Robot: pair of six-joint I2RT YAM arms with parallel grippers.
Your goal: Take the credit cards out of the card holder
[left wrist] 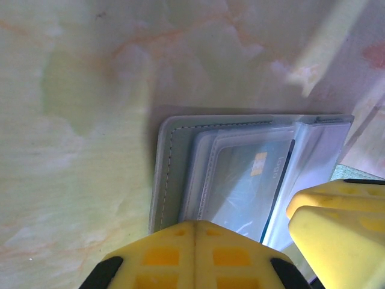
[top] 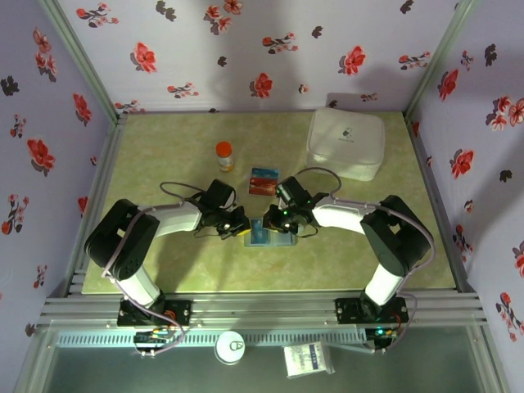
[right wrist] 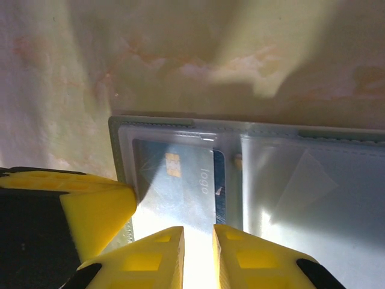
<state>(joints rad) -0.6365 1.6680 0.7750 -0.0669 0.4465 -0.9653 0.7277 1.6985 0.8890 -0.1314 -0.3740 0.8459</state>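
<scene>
The grey-blue card holder (top: 270,237) lies open on the table between both grippers. Its clear sleeves show in the left wrist view, with a blue credit card (left wrist: 245,186) inside one. The same blue card (right wrist: 177,180), marked "logo", sits in the holder's (right wrist: 313,192) left sleeve in the right wrist view. My left gripper (left wrist: 195,227) is shut, its tips over the holder's (left wrist: 169,174) stitched edge. My right gripper (right wrist: 198,233) stands open by a narrow gap over the blue card's near edge. Two removed cards (top: 264,181), red-orange and blue, lie further back on the table.
A small orange bottle (top: 224,155) stands at the back left of the loose cards. A big white rounded case (top: 345,143) sits at the back right. Flowered walls enclose the green marbled table (top: 164,270) on three sides.
</scene>
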